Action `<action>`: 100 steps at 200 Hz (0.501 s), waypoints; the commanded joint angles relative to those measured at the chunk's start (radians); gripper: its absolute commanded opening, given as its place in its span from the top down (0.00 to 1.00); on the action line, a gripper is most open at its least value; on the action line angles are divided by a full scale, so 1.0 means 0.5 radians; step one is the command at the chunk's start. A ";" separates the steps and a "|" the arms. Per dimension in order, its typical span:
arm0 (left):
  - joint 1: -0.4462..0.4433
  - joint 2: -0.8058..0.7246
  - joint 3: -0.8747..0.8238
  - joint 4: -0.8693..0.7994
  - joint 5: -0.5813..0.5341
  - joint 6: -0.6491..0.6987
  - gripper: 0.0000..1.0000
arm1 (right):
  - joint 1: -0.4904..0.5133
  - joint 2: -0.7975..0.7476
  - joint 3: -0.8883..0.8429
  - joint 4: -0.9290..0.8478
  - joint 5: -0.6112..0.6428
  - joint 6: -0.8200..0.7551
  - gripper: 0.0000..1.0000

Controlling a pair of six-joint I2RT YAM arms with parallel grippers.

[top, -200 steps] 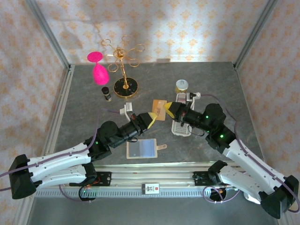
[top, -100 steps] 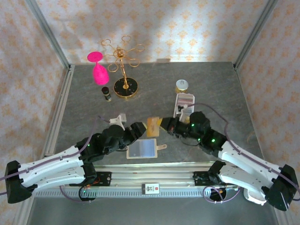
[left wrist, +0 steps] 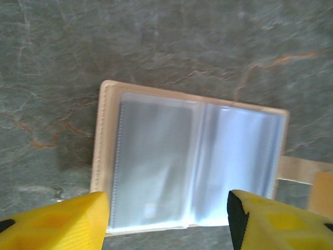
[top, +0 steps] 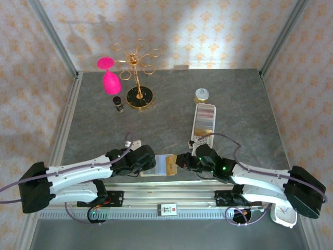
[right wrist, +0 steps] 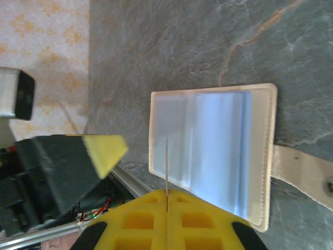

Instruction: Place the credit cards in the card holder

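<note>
Grey table (top: 239, 99), card holder (right wrist: 218, 151) lay open so my right gripper (right wrist: 166, 194), pinching a credit card (right wrist: 166, 162), could slot it; left gripper (left wrist: 166, 203) gaped.

One each: card holder (left wrist: 192, 172), tray (top: 202, 139), jar (top: 202, 95), bottle (top: 119, 103), stand (top: 138, 97), glass (top: 109, 79); several cards.

Beige card holder (left wrist: 190, 166) open flat, sleeves up; tan card (top: 169, 163) edge-on above.

Both arms reach low and flat, forearms angled inward so the tools nearly meet tip to tip. The left tool (left wrist: 166, 211) has its yellow fingers spread wide. The right tool (right wrist: 166, 200) (fingers pressed together) pinches a credit card (right wrist: 166, 166) edge-on, just ahead of its tips.
</note>
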 commanded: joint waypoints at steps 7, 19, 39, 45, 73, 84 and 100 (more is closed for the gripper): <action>0.025 0.068 -0.017 -0.019 0.024 0.126 0.37 | 0.028 0.102 0.006 0.275 0.076 -0.057 1.00; 0.058 0.091 -0.044 0.047 0.080 0.152 0.37 | 0.034 0.162 0.024 0.316 0.061 -0.071 1.00; 0.091 0.114 -0.083 0.127 0.134 0.175 0.38 | 0.041 0.261 0.045 0.365 0.042 -0.080 1.00; 0.101 0.116 -0.100 0.160 0.148 0.181 0.38 | 0.045 0.288 0.049 0.382 0.039 -0.079 1.00; 0.165 0.130 -0.154 0.198 0.173 0.205 0.39 | 0.046 0.419 0.061 0.488 0.032 -0.076 1.00; 0.183 0.131 -0.169 0.215 0.180 0.218 0.40 | 0.050 0.458 0.072 0.528 0.028 -0.072 1.00; 0.207 0.142 -0.185 0.286 0.216 0.246 0.40 | 0.055 0.522 0.089 0.578 0.021 -0.073 1.00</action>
